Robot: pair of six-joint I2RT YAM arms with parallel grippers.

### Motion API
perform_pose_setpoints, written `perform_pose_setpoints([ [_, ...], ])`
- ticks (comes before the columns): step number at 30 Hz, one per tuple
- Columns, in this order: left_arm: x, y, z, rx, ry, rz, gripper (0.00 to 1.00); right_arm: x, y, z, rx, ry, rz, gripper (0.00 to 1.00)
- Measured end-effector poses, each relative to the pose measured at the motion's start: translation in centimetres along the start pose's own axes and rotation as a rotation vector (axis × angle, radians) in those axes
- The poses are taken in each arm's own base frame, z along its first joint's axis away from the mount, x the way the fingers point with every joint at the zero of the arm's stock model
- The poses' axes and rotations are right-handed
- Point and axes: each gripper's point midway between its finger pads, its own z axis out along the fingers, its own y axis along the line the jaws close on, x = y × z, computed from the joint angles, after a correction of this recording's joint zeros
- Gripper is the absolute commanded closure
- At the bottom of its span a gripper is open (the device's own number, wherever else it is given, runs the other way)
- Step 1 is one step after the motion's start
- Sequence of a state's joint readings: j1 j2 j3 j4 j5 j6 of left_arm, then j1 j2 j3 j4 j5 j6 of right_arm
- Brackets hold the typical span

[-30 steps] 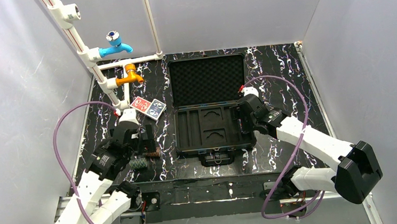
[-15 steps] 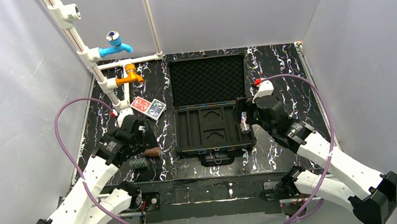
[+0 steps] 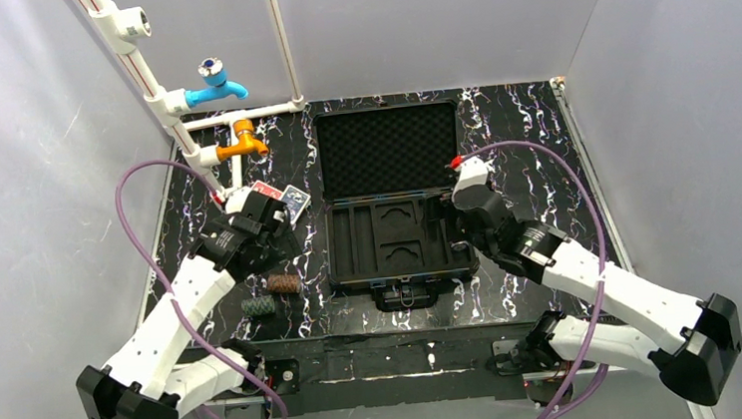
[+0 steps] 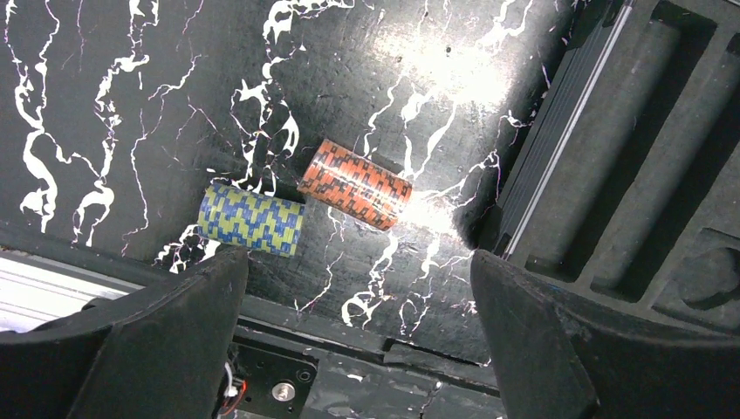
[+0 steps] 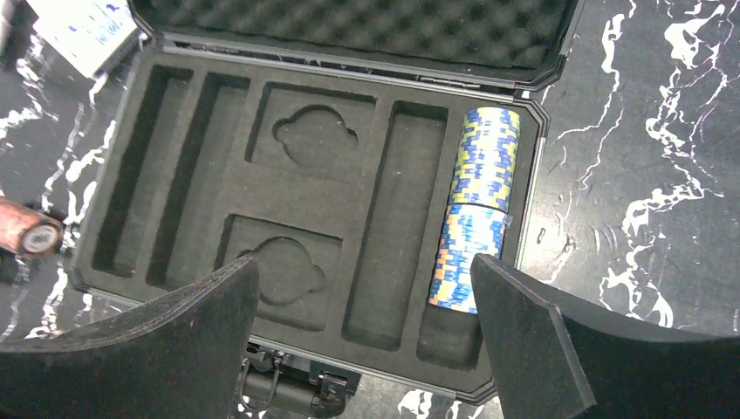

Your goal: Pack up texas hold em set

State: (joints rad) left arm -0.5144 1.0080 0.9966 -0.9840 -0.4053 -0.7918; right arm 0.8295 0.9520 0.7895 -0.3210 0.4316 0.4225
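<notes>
Two chip rolls, a yellow roll (image 5: 485,157) and a blue roll (image 5: 467,257), lie end to end in the rightmost slot of the open case (image 5: 227,188). An orange roll (image 4: 354,184) and a green roll (image 4: 250,219) lie on the desk (image 4: 131,105) beside it. The left pincer (image 4: 358,271) and right pincer (image 5: 366,271) hover released, holding nothing.

1. Plain grey walls (image 3: 32,146) close in left, back and right.
2. Table (image 3: 531,127): black, white marble veins, a glare patch on its surface.
3. White pipes (image 3: 143,75) at back-left corner carry blue tap (image 3: 215,82) above orange tap (image 3: 240,140).
</notes>
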Motion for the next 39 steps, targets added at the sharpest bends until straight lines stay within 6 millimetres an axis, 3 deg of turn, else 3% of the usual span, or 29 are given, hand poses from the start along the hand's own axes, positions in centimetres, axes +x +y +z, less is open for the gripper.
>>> perform_pose_setpoints([
  [6, 0.3, 0.1, 0.9, -0.062, 0.044, 0.008, 0.01, 0.7, 0.8, 0.1, 0.018, 0.018, -0.119, 0.02],
  [17, 0.1, 0.7, 1.9, -0.194, 0.101, -0.129, 0.01, -1.8, -0.5, -1.1, 0.121, -0.116, -0.219, 0.02],
  [22, 0.4, 0.6, 2.1, -0.195, 0.108, -0.166, 0.01, -1.4, -0.4, -1.0, 0.113, -0.101, -0.245, 0.02],
  [32, 3.8, 1.2, 4.5, -0.204, 0.182, -0.159, 0.01, -0.2, -0.3, -0.3, 0.11, -0.048, -0.296, 0.02],
  [39, 5.4, 0.2, 6.4, -0.184, 0.21, -0.275, 0.01, 0.4, 0.0, 0.1, 0.097, -0.025, -0.31, 0.02],
])
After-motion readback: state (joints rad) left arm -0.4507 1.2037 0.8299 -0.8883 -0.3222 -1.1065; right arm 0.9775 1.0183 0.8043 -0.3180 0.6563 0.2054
